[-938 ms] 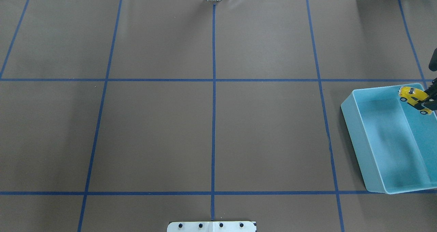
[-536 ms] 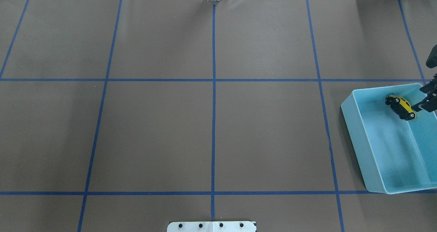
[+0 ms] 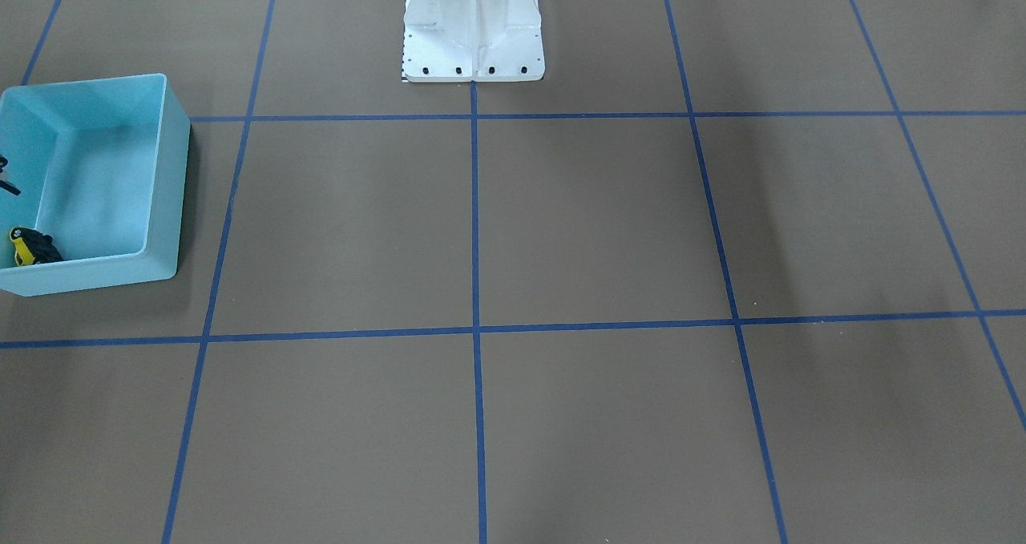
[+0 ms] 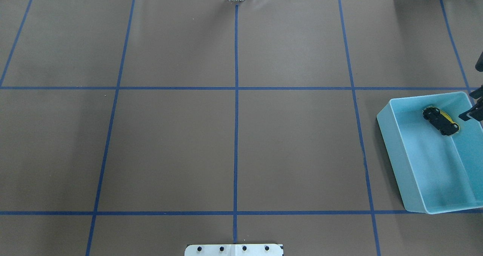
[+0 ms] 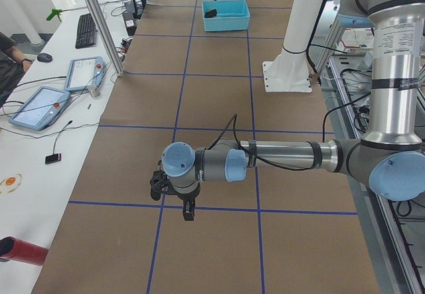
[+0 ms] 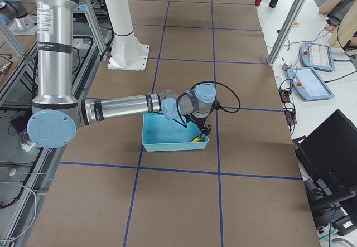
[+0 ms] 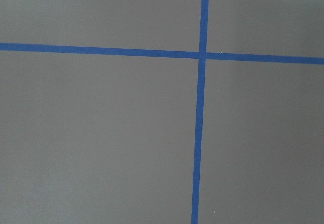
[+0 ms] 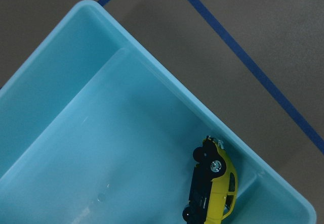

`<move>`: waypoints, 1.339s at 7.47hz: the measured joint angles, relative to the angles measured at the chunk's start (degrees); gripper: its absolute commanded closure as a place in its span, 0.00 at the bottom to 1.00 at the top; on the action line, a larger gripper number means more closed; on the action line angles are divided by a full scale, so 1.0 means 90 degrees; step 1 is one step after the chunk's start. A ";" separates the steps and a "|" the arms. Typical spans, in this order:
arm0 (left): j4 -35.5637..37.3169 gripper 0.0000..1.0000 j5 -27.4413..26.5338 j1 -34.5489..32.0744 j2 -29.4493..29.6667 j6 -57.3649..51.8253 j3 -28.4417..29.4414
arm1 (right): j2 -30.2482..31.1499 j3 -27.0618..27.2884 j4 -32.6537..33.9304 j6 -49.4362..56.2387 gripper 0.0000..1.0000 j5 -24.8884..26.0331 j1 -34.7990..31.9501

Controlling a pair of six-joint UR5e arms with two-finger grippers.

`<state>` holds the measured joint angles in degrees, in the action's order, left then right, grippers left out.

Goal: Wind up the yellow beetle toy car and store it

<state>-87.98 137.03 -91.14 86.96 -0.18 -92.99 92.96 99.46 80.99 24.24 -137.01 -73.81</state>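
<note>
The yellow beetle toy car (image 4: 441, 121) lies on its side, black underside showing, inside the light blue bin (image 4: 392, 161) near its far corner. It also shows in the front view (image 3: 32, 247) and the right wrist view (image 8: 215, 191), against the bin wall. My right gripper (image 4: 472, 105) hovers at the bin's far right rim, open and empty, apart from the car. My left gripper (image 5: 186, 208) shows only in the exterior left view, low over the brown table; I cannot tell if it is open or shut.
The bin (image 3: 172, 191) stands at the table's right end. The white robot base (image 3: 473, 31) sits at the middle of the near edge. Blue tape lines (image 7: 198, 133) grid the brown mat. Tablets and a keyboard lie on a side table (image 5: 73, 75).
The right gripper was shut on the car above the bin's far corner. It opened, the car dropped into the bin onto its side, and the gripper drew slightly right.
</note>
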 measured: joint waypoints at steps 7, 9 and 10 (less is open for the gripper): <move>-0.0008 0.00 -0.0300 0.0000 0.0095 0.0035 -0.0009 | -0.0415 -0.1759 0.0290 -0.3243 0.01 0.0495 -0.2377; -0.0016 0.00 -0.0273 0.0000 0.0102 0.0039 -0.0013 | -0.0390 -0.1598 0.0456 -0.4064 0.01 0.0460 -0.2383; -0.0018 0.00 -0.0260 0.0000 0.0103 0.0039 -0.0016 | -0.0388 -0.1446 0.0604 -0.4166 0.01 0.0463 -0.2384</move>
<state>-88.14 134.69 -91.14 87.88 0.17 -93.13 89.46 86.45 86.42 -13.26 -132.84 -95.27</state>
